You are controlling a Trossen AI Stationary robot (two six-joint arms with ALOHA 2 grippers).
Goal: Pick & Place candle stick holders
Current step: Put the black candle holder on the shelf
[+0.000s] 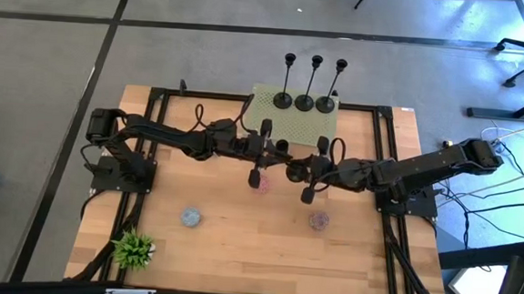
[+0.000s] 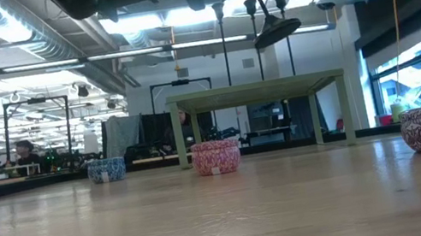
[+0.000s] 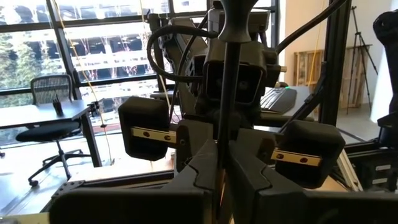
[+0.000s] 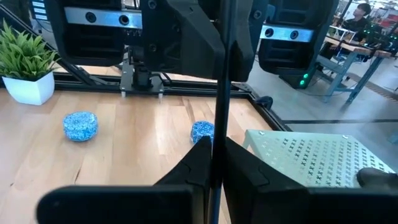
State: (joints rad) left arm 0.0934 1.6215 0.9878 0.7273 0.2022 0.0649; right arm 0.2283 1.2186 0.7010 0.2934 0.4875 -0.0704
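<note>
Fingers of both arms meet over the middle of the table in the high view: the left gripper (image 1: pixel 280 151) and the right gripper (image 1: pixel 295 165) sit tip to tip, just in front of the green perforated stand (image 1: pixel 293 122), and the fourth candle stick holder between them is mostly masked by the dark arms. Three other candle stick holders (image 1: pixel 304 101) stand upright in a row on the far edge of that stand. Nearer the front lie a pink bowl (image 1: pixel 260 182), a blue bowl (image 1: pixel 191 217), a dark red bowl (image 1: pixel 318 222) and a small potted plant (image 1: pixel 133 249). From the low view, the held candle stick holder (image 2: pixel 276 30) hangs tilted in the air above the stand, its round base showing below the grippers at the upper edge, while the three standing stems rise from the stand top. Through the left wrist view, the left gripper's fingers (image 3: pixel 205 168) are pressed together on the thin stem of the held holder (image 3: pixel 230 93), which runs straight up between them toward the right arm's wrist beyond. Through the right wrist view, the right gripper's fingers (image 4: pixel 199 158) are likewise clamped on the same stem (image 4: pixel 221 81), which passes between them toward the left gripper facing it.
</note>
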